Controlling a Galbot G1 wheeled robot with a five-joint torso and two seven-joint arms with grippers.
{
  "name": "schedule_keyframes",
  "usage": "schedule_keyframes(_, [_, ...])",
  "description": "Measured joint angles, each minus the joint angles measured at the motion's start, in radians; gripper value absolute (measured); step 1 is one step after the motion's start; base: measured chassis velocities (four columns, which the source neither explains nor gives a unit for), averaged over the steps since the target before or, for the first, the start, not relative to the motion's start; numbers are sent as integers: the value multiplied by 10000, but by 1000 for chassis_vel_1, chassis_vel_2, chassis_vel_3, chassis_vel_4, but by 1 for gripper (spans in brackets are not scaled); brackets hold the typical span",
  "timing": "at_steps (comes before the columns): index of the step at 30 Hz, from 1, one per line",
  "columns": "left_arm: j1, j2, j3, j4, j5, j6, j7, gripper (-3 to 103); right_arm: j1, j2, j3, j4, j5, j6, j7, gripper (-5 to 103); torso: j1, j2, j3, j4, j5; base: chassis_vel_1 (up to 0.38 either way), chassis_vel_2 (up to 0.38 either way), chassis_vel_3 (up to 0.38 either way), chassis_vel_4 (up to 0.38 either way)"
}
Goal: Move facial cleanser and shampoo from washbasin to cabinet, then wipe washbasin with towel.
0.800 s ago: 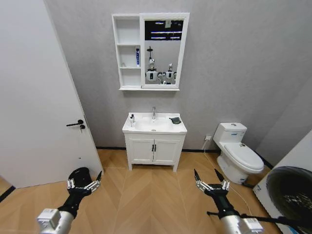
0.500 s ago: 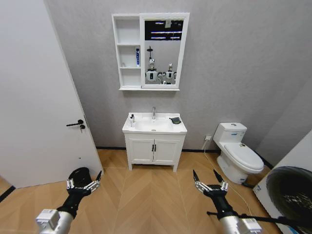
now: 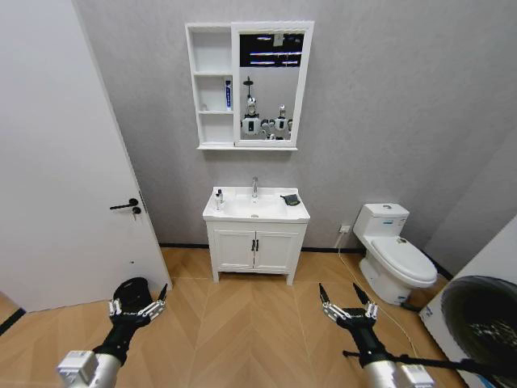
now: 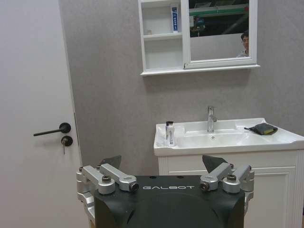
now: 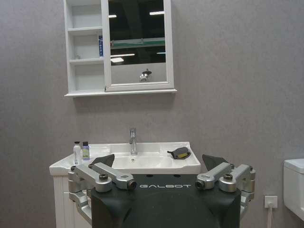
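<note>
At centre frame in my head view, the white glossy ceramic washbasin (image 3: 256, 212) carries a shiny chrome metal tap (image 3: 254, 187) and a matt dark grey cloth towel (image 3: 291, 199). My left gripper (image 4: 166, 167) shows brushed-metal fingers (image 4: 115, 176) on a matt black plastic body, and the lower frame holds smooth light wooden herringbone flooring (image 3: 242, 323).

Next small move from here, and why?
Probably drive forward toward the washbasin. Both claws, left and right, hang open and empty over bare floor, well short of it, while the bottles stand on its rim, out of reach.
</note>
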Motion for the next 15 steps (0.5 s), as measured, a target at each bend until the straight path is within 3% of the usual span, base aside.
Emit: schedule_keyframes(15, [-192,-24,338,281,204,-70,27,97,-256,309,32,-77,-329,266,-388,100,-2,1,-2,-1,-2,0,0,0,0])
